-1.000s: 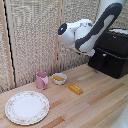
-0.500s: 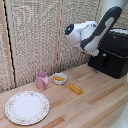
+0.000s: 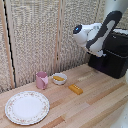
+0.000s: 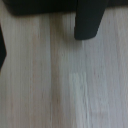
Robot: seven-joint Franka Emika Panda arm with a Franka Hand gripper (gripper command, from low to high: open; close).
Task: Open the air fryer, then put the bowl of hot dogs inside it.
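Now the white and black robot arm hangs at the exterior view's far right, its gripper (image 3: 102,52) low against the boxy matte-black air fryer (image 3: 114,54), probably to reach the stubby dark handle (image 4: 89,21); its fingers are spread. Meanwhile the small round white bowl (image 3: 59,78) with smooth yellow-orange hot dogs (image 3: 58,77) waits well apart on the pale wooden table (image 3: 95,102), beside a pink mug (image 3: 42,80).

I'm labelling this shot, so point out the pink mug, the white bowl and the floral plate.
pink mug (image 3: 42,80), exterior view, middle of its side wall
white bowl (image 3: 59,81), exterior view, its near rim
floral plate (image 3: 11,111), exterior view, its patterned rim
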